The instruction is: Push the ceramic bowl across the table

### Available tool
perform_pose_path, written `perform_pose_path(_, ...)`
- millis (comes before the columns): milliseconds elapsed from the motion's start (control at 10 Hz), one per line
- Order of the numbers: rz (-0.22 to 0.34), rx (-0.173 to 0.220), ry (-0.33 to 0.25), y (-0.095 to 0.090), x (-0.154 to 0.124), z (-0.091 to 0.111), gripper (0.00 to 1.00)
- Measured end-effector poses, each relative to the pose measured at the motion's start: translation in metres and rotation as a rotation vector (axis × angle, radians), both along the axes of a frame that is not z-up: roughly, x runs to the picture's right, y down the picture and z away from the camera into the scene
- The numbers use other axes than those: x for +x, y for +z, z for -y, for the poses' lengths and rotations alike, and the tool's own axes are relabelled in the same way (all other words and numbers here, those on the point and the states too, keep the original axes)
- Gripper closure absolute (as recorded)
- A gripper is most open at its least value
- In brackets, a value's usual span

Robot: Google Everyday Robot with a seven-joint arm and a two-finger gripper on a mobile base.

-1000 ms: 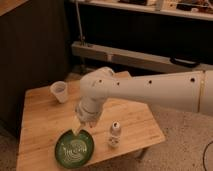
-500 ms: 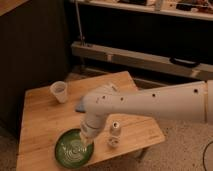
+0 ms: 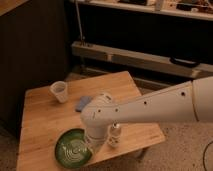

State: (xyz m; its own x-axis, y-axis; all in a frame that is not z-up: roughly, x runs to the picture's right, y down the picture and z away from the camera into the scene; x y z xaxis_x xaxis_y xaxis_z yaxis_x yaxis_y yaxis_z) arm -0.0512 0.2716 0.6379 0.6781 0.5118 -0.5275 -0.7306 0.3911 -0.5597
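step: lining up the push | gripper (image 3: 91, 143) clenched, by rim of ceramic bowl (image 3: 72, 148) near table (image 3: 45, 115) front edge | next: steady low sweep toward far edge

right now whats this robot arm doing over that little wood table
The robot's arm reaches over the light-wood table, its gripper shut and by the right rim of the dark-green ceramic bowl near the front-left corner, placed to push it. Contact is unclear. A white cup stands back left, a blue item lies mid-table, and a small white bottle stands just right of the gripper.
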Motion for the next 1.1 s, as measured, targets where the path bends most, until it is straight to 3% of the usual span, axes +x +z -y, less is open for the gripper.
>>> perform_pose_path(300, -0.018, -0.035, -0.035, 0.007, 0.011, -0.023, 1.0)
perform_pose_path(800, -0.019, -0.075, -0.059, 0.026, 0.013, -0.038, 1.0)
perform_pose_path(1100, -0.018, -0.113, -0.103, 0.034, 0.013, -0.054, 1.0)
